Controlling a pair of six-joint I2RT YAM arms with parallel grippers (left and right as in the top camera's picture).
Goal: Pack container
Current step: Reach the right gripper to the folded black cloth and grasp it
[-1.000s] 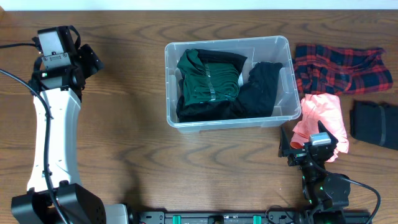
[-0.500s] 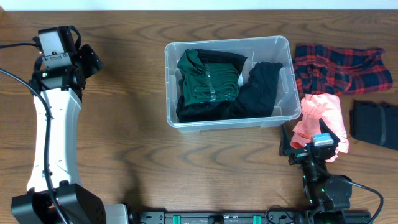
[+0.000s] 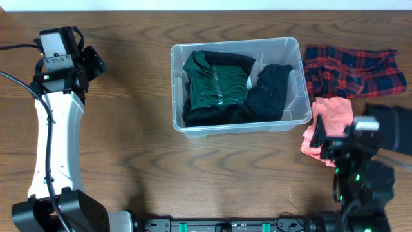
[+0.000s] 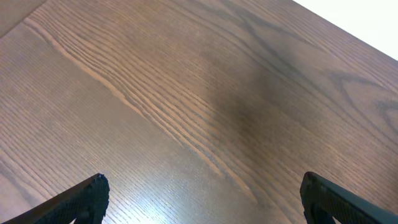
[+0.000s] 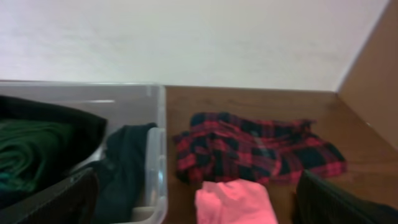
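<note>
The right arm has swung rightward; its claw [image 5: 198, 177] now hangs spread wide above the pink garment [image 3: 335, 113]. The left claw [image 4: 204, 180] gapes over bare worktop [image 4: 186, 93]. The container [image 3: 241, 126] sits mid-worktop, part filled. An edge pinch could let the pink piece unfold across the rim, or snag the plaid shirt [image 3: 351, 71] just beside it.
</note>
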